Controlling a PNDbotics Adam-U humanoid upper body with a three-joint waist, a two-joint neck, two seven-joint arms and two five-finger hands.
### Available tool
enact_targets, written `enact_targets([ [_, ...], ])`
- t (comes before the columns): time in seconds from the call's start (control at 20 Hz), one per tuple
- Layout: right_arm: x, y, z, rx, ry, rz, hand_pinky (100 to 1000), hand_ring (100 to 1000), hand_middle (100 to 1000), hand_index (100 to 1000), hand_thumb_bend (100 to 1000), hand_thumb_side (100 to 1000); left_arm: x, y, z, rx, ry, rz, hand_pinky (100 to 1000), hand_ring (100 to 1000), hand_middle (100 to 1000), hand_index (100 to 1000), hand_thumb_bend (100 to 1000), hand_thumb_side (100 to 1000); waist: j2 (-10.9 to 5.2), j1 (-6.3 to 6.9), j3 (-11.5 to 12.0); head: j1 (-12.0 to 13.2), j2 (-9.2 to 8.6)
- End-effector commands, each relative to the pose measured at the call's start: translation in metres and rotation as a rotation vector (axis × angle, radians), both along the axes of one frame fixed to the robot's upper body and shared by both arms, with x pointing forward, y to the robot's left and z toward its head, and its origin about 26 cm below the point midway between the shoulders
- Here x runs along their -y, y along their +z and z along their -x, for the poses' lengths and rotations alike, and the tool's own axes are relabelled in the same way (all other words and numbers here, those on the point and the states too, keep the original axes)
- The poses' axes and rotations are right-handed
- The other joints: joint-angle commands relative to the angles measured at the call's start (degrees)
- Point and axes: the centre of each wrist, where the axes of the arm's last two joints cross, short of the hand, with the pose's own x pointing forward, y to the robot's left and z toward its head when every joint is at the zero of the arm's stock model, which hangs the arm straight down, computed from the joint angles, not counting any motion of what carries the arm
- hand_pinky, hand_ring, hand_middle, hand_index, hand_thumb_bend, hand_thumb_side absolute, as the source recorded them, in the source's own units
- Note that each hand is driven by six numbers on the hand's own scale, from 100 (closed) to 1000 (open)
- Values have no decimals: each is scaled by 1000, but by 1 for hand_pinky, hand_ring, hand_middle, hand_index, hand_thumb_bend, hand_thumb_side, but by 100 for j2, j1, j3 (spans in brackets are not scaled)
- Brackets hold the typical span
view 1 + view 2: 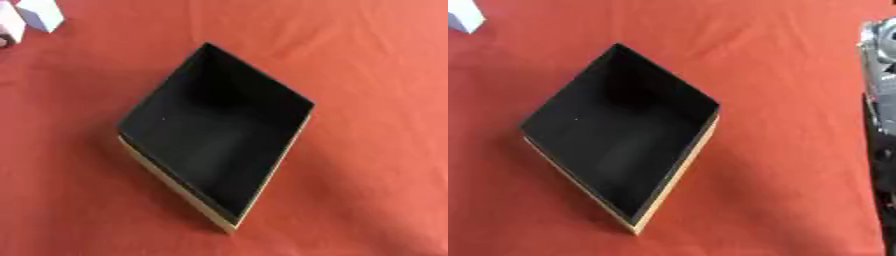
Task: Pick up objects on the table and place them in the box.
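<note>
Where the red cloth covers the surface (367, 60), an open box (214, 135) lies turned cornerwise, so that one corner points toward the camera and the opposite one away from it. Its inside is black on the floor and on all four walls, and the outer edge shows a pale tan strip along the two near sides. Nothing can be made out inside the box; its floor looks bare, though the dark lining would hide a small dark thing.

Beyond the box's far-left side, well apart from it, a white block (39, 14) stands on the cloth near the upper corner of the left eye view. Just beside that block, farther from the box, a second pale shape (9, 31) with a dark round spot is cut off by the picture's edge; what it is cannot be told.

To the right of the box, well apart from it, a silver and black part of the robot's right arm (878, 90) runs down the edge of the right eye view. Whether this includes the hand is unclear, so its fingers cannot be judged. The left hand shows in neither view.
</note>
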Motion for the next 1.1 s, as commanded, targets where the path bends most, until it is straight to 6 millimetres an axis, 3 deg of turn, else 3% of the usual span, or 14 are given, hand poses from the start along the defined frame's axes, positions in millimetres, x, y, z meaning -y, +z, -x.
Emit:
enact_targets([
  [0.05, 2, 7, 5, 34, -10, 20, 802, 678, 604, 798, 100, 675, 2, 26, 10, 54, -55, -43, 505, 613, 660, 763, 326, 100, -173, 32, 8, 2, 26],
  [0.7, 0, 3, 4, 29, -5, 16, 803, 682, 609, 799, 100, 677, 72, 37, 35, 117, -451, -54, 461, 580, 641, 754, 231, 100, -356, 67, 65, 145, 33],
  [1.1, -1, 1, 4, 28, -3, 15, 803, 682, 609, 799, 100, 678, 145, 39, 65, 176, -707, -15, 433, 555, 623, 744, 146, 100, -401, 88, 130, 171, 33],
])
